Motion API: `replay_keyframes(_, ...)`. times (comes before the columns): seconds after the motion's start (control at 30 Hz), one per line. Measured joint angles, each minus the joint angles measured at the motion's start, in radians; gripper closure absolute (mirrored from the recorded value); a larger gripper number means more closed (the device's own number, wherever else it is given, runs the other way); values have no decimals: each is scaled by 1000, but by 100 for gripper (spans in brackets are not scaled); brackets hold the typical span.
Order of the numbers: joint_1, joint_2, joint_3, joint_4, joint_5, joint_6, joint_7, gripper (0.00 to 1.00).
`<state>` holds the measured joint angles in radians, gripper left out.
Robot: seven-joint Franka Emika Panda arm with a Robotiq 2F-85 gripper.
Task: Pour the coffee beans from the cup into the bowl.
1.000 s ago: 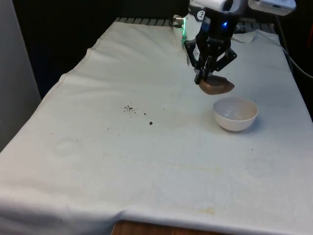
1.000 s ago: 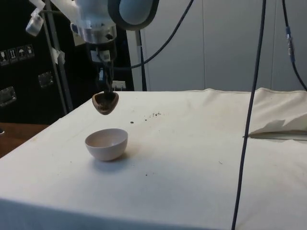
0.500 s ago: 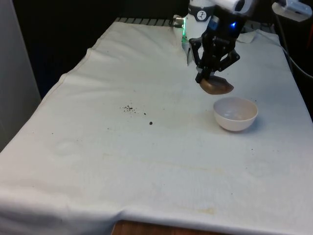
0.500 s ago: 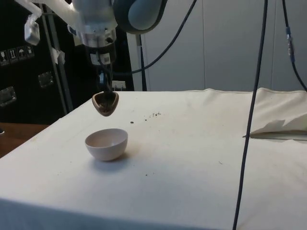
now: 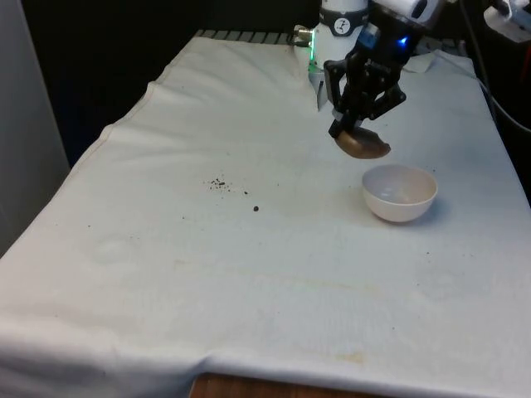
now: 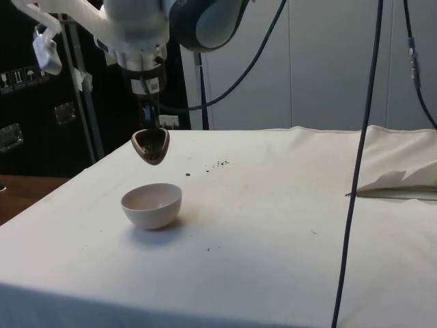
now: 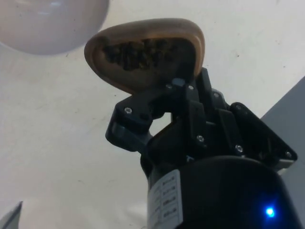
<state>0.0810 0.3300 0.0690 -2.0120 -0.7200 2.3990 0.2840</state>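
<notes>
A small brown wooden cup (image 5: 363,144) hangs in the air, tilted, with my gripper (image 5: 347,127) shut on its rim. Dark coffee beans (image 7: 138,52) lie inside the cup (image 7: 143,52), gathered toward its lower side. The white bowl (image 5: 399,192) stands on the cloth just in front of and below the cup, toward the front view's right. From the side, the cup (image 6: 151,145) hangs above the far rim of the bowl (image 6: 151,205), held by the gripper (image 6: 149,130). The bowl (image 7: 47,21) looks bare inside.
A few spilled beans (image 5: 221,183) lie scattered on the white cloth toward the front view's left, with one more bean (image 5: 255,208) nearby. A black cable (image 6: 358,164) hangs down in the side view. Folded cloth (image 6: 403,179) lies at that view's right.
The gripper has lifted slightly, and the cup has tilted further over. The bowl has not moved.
</notes>
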Motion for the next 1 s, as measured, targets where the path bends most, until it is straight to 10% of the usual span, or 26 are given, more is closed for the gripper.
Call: replay_keyframes(1.0,0,4,97,-32,-269,-17,280,100)
